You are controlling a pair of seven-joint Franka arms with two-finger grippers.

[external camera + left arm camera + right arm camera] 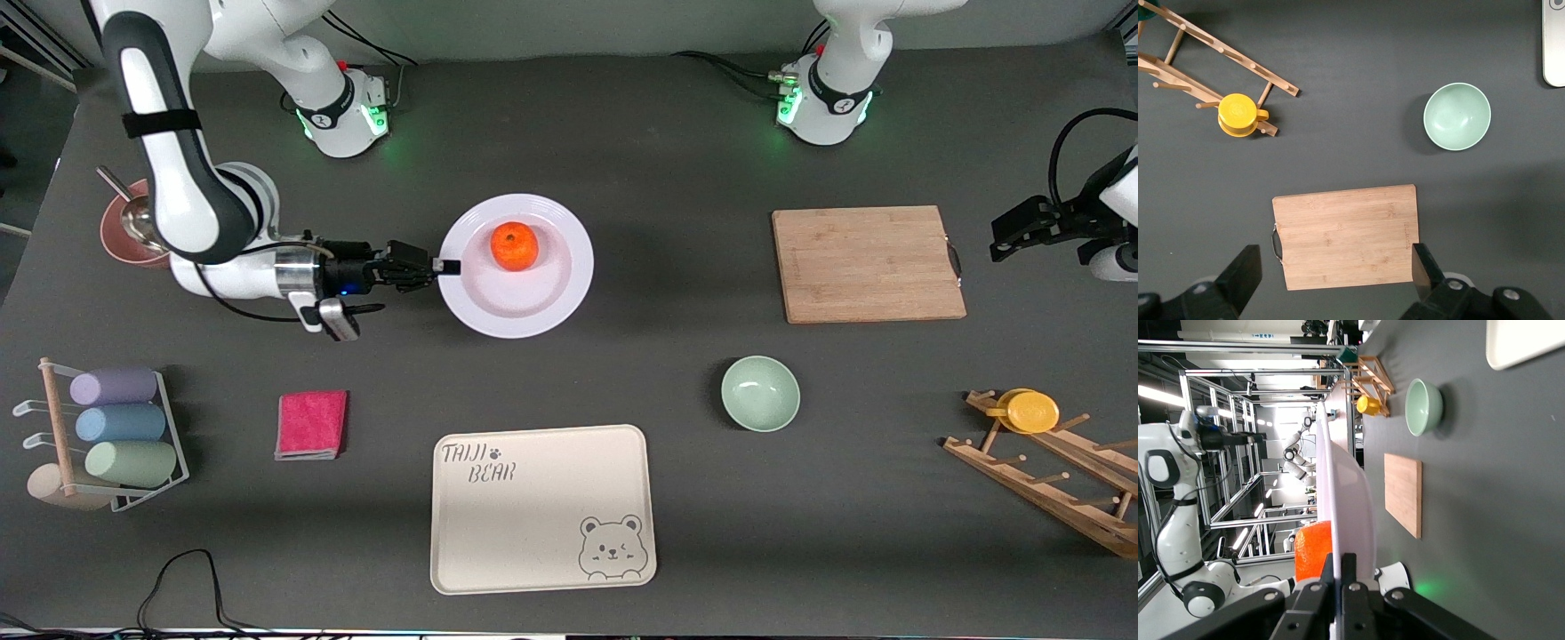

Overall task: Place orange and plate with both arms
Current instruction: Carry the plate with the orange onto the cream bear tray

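Observation:
The orange [515, 246] lies in the well of the pale lavender-white plate [524, 307], over the middle of the table toward the right arm's end. My right gripper [447, 266] is shut on the plate's rim on the side toward the right arm's end. In the right wrist view the plate [1351, 500] shows edge-on between the shut fingers [1350, 568], with the orange [1313, 550] on it. The plate is held up off the table. My left gripper [1009, 240] is open and empty, high over the wooden cutting board [1345, 233].
The cutting board [867, 264] lies toward the left arm's end. A mint bowl [760, 393] and a cream bear tray [542, 507] lie nearer the front camera. A pink cloth [311, 424], a cup rack [116, 436], a wooden rack with a yellow cup [1031, 411] and a reddish bowl [129, 231] are around.

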